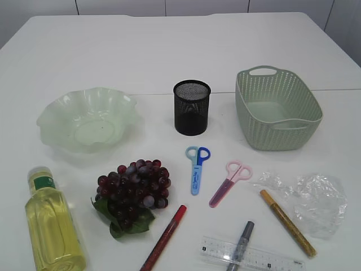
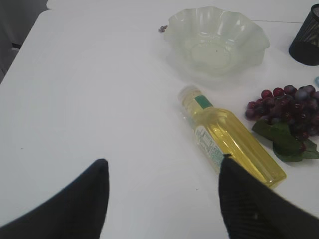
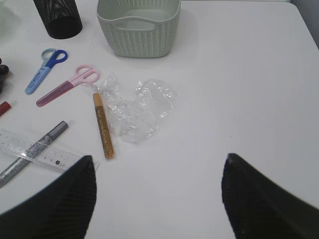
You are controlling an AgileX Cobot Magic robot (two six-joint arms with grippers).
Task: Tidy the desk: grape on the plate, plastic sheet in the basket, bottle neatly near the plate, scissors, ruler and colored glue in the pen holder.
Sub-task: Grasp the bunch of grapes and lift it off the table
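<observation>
Exterior: everything is lying scattered on the table (image 1: 169, 45), grape (image 1: 134, 191) lower left, below the plate (image 1: 86, 119).

Left wrist: left gripper (image 2: 162, 199) is hovering, jaws wide, empty, beside the bottle (image 2: 229, 144).

Right wrist: right gripper (image 3: 157, 199) is hovering, jaws wide, empty, below the plastic sheet (image 3: 137, 107).

A staged test room or lab, not a home: a bare white table (image 1: 169, 51) against plain white wall panels (image 1: 203, 5), with desk props, a mesh pen holder (image 1: 192, 107) and a ruler (image 1: 251, 255), laid out ahead of the claws.
</observation>
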